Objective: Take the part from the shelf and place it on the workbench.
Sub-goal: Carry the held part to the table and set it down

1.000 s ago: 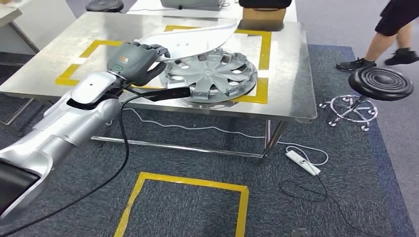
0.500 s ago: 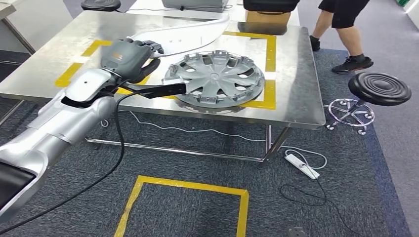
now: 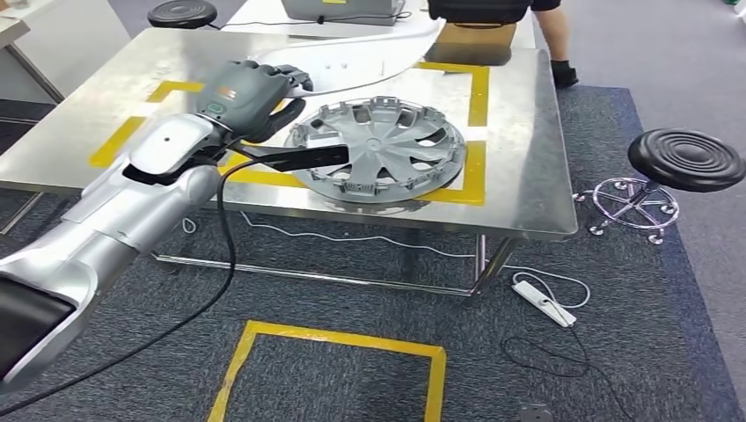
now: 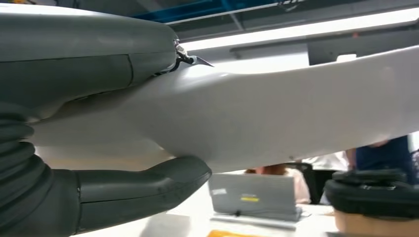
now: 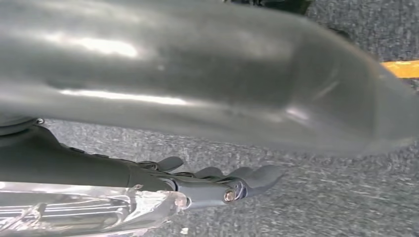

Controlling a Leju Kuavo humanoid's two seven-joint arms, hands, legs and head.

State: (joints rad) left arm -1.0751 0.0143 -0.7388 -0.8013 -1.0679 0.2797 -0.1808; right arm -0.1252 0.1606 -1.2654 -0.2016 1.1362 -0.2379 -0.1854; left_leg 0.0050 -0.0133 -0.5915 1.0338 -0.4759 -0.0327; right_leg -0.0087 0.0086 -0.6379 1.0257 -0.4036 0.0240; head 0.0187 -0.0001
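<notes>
Gripping a long curved white plastic panel [image 3: 352,60] in the left robot hand [image 3: 249,95], thumb under and fingers over its near end, as the left wrist view shows [image 4: 276,108]. Holding that panel above the far part of the shiny steel tabletop [image 3: 519,167], just beyond a round silver-grey plastic hubcap [image 3: 378,148] lying flat inside yellow tape marks. Right robot hand [image 5: 212,185] hanging over grey carpet, fingers loosely extended; holding nothing. Round black stool [image 3: 686,158] beside the tabletop.
</notes>
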